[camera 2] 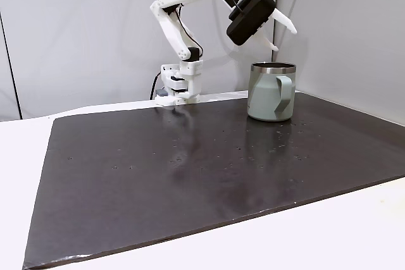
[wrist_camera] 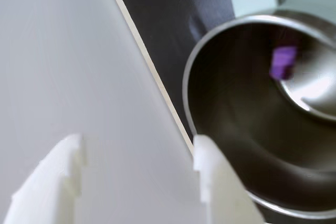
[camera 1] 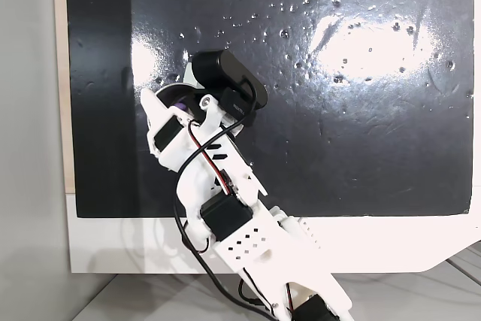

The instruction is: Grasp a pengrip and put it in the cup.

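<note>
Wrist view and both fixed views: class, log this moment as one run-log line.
end effector: open, empty, above cup rim | pengrip: inside cup | cup: upright on mat

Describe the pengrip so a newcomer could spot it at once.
Find the dark mat and the sage-green cup standing on it below the open gripper. In the wrist view, the pengrip lies inside its steel interior: a small purple piece, the one coloured spot against shiny metal.

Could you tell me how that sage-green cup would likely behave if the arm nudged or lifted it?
The cup looks squat and broad-based, so a nudge would probably slide it rather than tip it. Its steel lining suggests stiffness and some weight. The side handle may make it swivel if pushed off-centre.
</note>
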Motion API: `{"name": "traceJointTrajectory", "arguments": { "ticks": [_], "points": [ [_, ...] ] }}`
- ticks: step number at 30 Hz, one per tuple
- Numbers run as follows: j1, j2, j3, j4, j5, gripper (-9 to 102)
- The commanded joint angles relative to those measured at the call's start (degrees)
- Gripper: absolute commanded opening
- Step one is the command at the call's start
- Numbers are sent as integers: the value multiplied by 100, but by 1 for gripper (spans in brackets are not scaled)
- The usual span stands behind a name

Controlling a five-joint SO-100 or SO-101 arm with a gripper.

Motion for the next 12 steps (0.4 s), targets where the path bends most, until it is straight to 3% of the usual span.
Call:
{"name": "traceJointTrajectory", "arguments": {
  "ticks": [1,12],
  "points": [
    [-62,202,-79,70,0,26],
    [-62,185,-62,70,-26,26]
  ]
}}
